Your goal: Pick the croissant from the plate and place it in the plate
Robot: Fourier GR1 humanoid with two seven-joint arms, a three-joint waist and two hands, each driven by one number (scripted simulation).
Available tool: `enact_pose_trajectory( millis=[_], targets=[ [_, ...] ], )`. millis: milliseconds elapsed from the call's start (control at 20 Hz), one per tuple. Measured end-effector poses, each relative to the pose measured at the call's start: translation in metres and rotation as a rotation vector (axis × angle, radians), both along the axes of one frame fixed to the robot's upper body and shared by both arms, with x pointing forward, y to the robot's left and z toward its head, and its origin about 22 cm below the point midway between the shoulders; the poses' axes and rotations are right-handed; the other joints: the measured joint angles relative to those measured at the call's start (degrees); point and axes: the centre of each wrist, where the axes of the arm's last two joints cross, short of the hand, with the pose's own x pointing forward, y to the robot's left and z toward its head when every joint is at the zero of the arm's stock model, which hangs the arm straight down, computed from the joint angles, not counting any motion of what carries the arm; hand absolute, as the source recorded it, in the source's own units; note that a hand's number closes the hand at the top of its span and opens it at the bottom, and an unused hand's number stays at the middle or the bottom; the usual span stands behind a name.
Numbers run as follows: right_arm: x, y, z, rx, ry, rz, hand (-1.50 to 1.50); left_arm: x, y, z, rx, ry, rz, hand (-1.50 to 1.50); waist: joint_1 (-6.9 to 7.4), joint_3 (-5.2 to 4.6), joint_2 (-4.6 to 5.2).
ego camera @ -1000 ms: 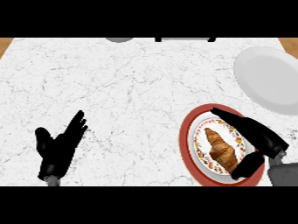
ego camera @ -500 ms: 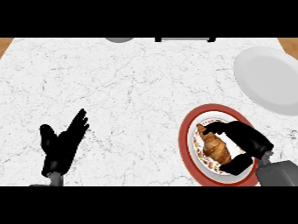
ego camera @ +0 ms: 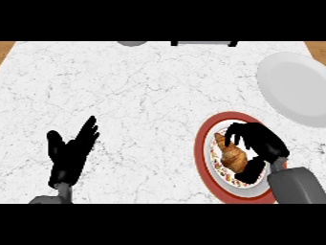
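The right hand (ego camera: 260,143) is over the red-rimmed plate (ego camera: 202,143) at the lower right of the marble counter (ego camera: 137,95); its fingers are curled around the croissant (ego camera: 230,155), which shows brown under them, inside the plate's outline; if the croissant rests on the plate or is lifted a little, I cannot tell. A plain white plate (ego camera: 299,88) lies apart, toward the far right edge. The left hand (ego camera: 68,154) rests at the lower left, fingers straight and spread, holding nothing.
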Motion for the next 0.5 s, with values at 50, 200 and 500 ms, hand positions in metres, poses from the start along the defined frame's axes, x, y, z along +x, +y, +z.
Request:
enact_pose_trajectory(
  millis=[50,200,500],
  targets=[
    [0.006,0.006,0.002,-0.016,-0.005,-0.082,1.50,0.000,-0.001,0.000,0.004,-0.001,-0.007,0.00,0.32,-0.01,0.11],
    [0.022,0.017,0.010,-0.062,-0.039,-0.348,1.50,0.001,-0.001,0.002,0.005,-0.008,-0.017,0.00,1.16,-0.04,0.47],
    [0.060,0.059,0.055,-0.080,-0.308,-0.760,1.50,0.003,-0.009,0.004,0.005,-0.014,-0.053,0.00,3.40,0.16,0.86]
  ],
)
